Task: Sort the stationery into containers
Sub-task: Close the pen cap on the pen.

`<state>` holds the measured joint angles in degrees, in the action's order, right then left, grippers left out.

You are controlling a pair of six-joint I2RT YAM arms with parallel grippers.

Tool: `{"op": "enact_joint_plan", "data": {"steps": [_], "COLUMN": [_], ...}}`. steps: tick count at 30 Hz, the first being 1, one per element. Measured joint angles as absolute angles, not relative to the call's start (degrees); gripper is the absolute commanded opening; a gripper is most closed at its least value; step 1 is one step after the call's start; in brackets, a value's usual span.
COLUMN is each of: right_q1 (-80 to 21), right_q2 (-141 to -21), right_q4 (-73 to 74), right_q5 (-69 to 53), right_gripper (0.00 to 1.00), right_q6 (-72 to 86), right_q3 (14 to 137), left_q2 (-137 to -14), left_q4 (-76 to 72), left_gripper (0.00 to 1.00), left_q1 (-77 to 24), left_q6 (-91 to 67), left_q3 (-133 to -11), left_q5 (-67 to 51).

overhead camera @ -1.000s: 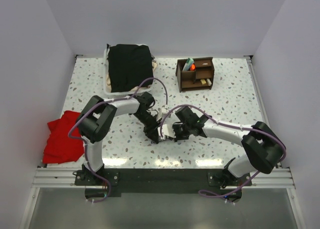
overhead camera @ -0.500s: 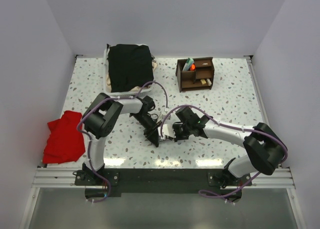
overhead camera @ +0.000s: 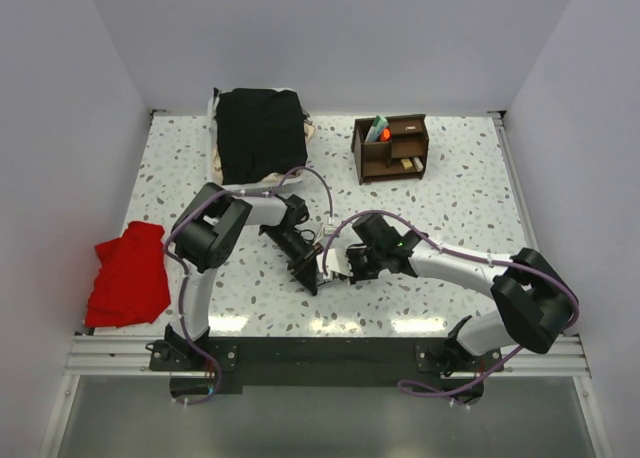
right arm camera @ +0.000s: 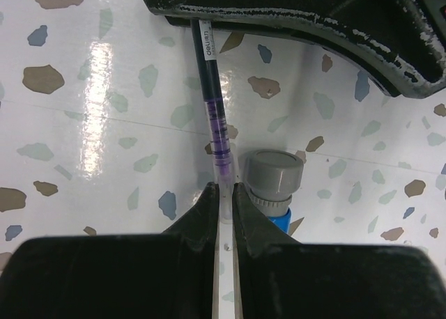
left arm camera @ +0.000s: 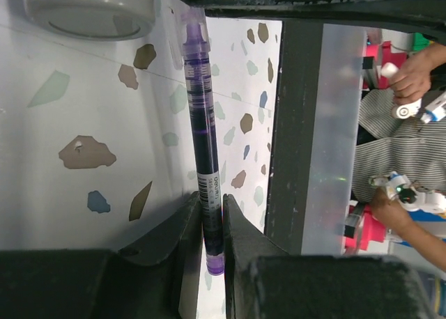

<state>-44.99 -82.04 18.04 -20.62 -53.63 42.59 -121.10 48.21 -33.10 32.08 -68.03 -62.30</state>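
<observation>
Two grippers share one pen (left arm camera: pixel 203 145).

Top external: the left gripper (overhead camera: pixel 306 268) and right gripper (overhead camera: pixel 335 264) meet tip to tip near the front of the table, well apart from the organiser (overhead camera: pixel 390 148) at the back. The pen is too small to make out here. Risk: if the arms draw apart while both grips are on, the barrel could bend or be wrenched free.

Left wrist: the purple-tinted barrel runs straight away from the camera. The left jaws are pressed onto its near end, one finger on each side, with no gap showing. Risk: the hold sits at the very tip, so the pen may pivot or droop once its other end is let go.

Right wrist: the right jaws are clenched on the opposite end, and the barrel runs on to the left gripper. A grey-topped blue glue stick (right arm camera: pixel 274 183) stands just beside one right finger. Risk: a sideways withdrawal could knock it over or send it rolling.
</observation>
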Motion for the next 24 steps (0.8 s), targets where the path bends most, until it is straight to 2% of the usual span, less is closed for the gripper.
{"op": "enact_joint_plan", "data": {"steps": [14,20,24], "right_q1": [-46.44,-46.57,-46.61], "right_q2": [-81.78,-82.28,-82.61], "right_q4": [17.04,16.75,16.73], "right_q5": [-22.50,-22.68,-23.07], "right_gripper": [0.00,0.00,0.00], "right_q6": [-58.54,-62.26,-64.25], "right_q3": [40.66,40.56,40.75], "left_q2": [-128.84,-133.14,-133.53], "left_q4": [56.84,67.20,69.01], "left_gripper": [0.00,0.00,0.00], "left_q1": [-33.04,-33.61,-33.63], "left_q6": [35.48,41.95,43.33], "left_q3": [-71.09,-78.00,-78.96], "left_q5": [-69.17,-67.55,-66.65]}}
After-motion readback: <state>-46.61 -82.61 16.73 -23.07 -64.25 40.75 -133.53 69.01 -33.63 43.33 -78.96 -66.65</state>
